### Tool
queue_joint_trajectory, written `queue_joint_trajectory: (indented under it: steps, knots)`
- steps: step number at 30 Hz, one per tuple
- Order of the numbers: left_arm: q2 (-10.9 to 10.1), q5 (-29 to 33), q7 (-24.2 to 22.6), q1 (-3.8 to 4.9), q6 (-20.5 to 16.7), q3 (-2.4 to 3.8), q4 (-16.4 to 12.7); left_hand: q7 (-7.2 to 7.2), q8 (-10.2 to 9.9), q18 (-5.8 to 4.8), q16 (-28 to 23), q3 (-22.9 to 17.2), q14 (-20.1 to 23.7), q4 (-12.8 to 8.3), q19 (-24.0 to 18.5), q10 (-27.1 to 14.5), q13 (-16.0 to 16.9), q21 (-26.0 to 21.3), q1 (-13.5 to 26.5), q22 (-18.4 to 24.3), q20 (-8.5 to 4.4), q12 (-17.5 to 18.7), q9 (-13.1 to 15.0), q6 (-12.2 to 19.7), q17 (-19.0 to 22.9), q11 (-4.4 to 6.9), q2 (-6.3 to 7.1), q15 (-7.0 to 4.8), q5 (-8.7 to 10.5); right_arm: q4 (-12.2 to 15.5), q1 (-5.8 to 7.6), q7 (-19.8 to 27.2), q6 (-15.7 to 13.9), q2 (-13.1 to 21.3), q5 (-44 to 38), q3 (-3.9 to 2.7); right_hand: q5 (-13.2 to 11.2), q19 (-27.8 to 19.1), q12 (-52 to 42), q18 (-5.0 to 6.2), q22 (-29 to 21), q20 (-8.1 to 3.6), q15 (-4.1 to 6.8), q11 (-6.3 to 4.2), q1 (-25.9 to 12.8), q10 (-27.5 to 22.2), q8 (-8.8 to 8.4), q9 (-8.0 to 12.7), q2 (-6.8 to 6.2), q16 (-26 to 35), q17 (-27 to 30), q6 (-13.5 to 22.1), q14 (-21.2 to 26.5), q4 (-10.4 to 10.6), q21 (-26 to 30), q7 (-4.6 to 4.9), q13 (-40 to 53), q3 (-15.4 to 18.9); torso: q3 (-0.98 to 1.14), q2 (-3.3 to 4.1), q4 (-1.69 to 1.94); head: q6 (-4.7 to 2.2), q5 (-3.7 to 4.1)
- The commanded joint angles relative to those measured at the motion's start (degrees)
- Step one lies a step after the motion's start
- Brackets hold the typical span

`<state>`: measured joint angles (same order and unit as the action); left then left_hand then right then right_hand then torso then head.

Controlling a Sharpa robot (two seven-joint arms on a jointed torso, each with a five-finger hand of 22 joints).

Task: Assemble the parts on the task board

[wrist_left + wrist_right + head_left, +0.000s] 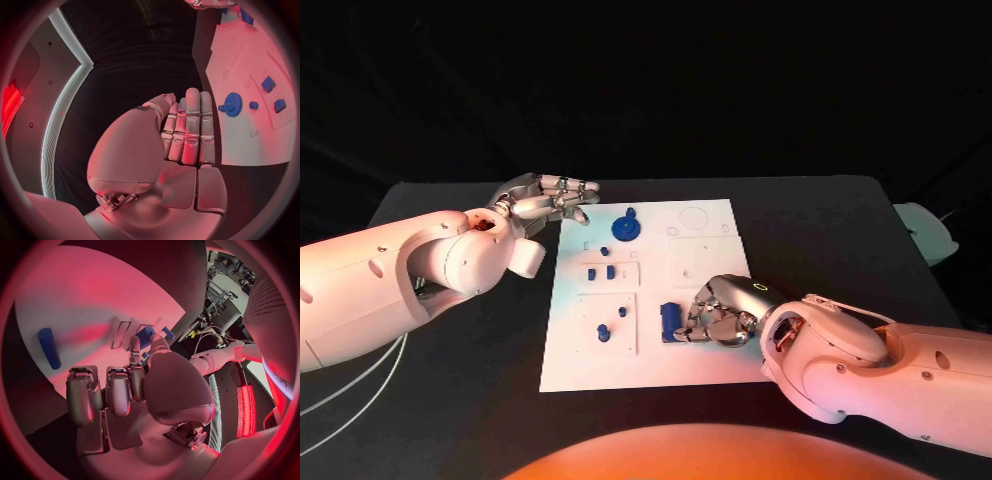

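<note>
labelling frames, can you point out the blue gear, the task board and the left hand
blue gear (627, 228), head view, on its round toothed face
task board (711, 262), head view, on a bare white patch right of centre
left hand (548, 198), head view, on the middle of the silver hand

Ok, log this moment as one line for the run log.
left hand: open, at board edge | right hand: fingers over board near blue bar | gear: on board
</note>
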<state>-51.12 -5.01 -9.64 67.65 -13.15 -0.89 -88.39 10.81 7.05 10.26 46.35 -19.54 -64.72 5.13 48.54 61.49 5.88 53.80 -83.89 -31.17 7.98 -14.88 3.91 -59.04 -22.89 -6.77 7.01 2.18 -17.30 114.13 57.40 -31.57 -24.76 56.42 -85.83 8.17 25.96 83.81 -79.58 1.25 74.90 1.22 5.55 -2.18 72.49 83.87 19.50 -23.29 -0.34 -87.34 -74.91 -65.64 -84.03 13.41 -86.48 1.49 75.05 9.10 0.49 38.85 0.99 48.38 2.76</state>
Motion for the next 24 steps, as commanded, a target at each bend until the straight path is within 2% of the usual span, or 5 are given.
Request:
queue_joint_trajectory:
  steps: [1,11,14,20,24]
  knots:
    - [0.04,-0.04,-0.39,0.02,0.82,0.03,-0.11,0.02,0.33,0.29,-0.19,-0.32,-0.15,-0.05,0.15,-0.4,0.05,-0.33,0.02,0.07,0.08,-0.22,-0.04,0.43,0.05,-0.04,-0.42,0.27,-0.04,-0.14,-0.11,-1.09,0.77,0.12,-1.73,-0.01,0.2,4.88,-0.1,-0.56,14.19,-0.4,0.22,-0.45,0.14,2.17,0.07,-0.05,0.52,-0.34,-10.26,-0.16,-5.0,0.18,-0.36,-0.22,7.85,-0.11,0.04,-0.03,-0.04,-0.11,-0.05]
    - [0.01,-0.04,-0.37,0.02,0.88,0.02,-0.03,0.02,0.34,0.3,-0.19,-0.36,-0.14,-0.11,0.16,-0.42,0.05,-0.33,-0.07,0.08,0.07,-0.25,-0.04,0.44,0.06,-0.04,-0.42,0.26,-0.05,0.15,-0.19,-0.3,1.59,0.35,-1.42,-0.01,-0.4,4.92,-0.08,-0.58,14.21,-0.46,0.28,-0.46,0.31,2.2,0.1,-0.16,-0.1,-0.35,-10.27,-0.16,-5.0,0.27,-0.45,-0.2,7.88,0.11,0.06,0.12,-0.04,-0.09,-0.07]
    - [-0.01,-0.04,-0.37,0.02,0.89,0.02,-0.04,0.02,0.34,0.3,-0.19,-0.36,-0.14,-0.11,0.16,-0.42,0.05,-0.33,-0.07,0.08,0.07,-0.25,-0.04,0.44,0.06,-0.04,-0.42,0.26,-0.05,0.27,-0.19,0.25,2.22,0.36,-1.05,-0.01,-2.36,4.87,0.0,-0.56,14.18,-0.46,0.24,-0.41,0.16,2.19,0.14,-0.28,-0.74,-0.32,-10.2,-0.2,-4.98,0.52,-0.34,-0.14,7.88,0.5,0.08,0.14,0.02,0.07,-0.06]
    - [-0.05,-0.04,-0.38,0.02,0.85,0.02,0.03,0.02,0.34,0.3,-0.19,-0.36,-0.14,-0.11,0.16,-0.42,0.05,-0.33,-0.07,0.08,0.07,-0.25,-0.04,0.44,0.06,-0.04,-0.42,0.26,-0.05,0.5,-0.2,1.01,2.8,0.35,-0.43,-0.01,-8.63,4.79,0.38,-0.52,14.13,-0.33,0.04,-0.16,-0.91,2.08,0.25,-0.57,-2.18,-0.27,-10.12,-0.2,-4.96,1.51,-0.16,0.14,7.74,1.45,0.05,0.08,-0.02,0.28,-0.11]
    - [-0.06,-0.04,-0.39,0.02,0.88,0.02,0.04,0.02,0.34,0.3,-0.19,-0.36,-0.14,-0.11,0.16,-0.42,0.05,-0.33,-0.07,0.08,0.07,-0.25,-0.04,0.44,0.06,-0.04,-0.42,0.26,-0.05,0.61,-0.2,1.2,2.53,0.49,-0.27,-0.01,-9.8,4.78,0.26,-0.52,14.12,-0.29,0.01,-0.13,-1.1,2.14,0.31,-0.67,-2.42,-0.28,-10.14,-0.22,-4.96,1.82,-0.15,0.17,7.85,1.46,0.07,0.05,0.01,0.28,-0.08]
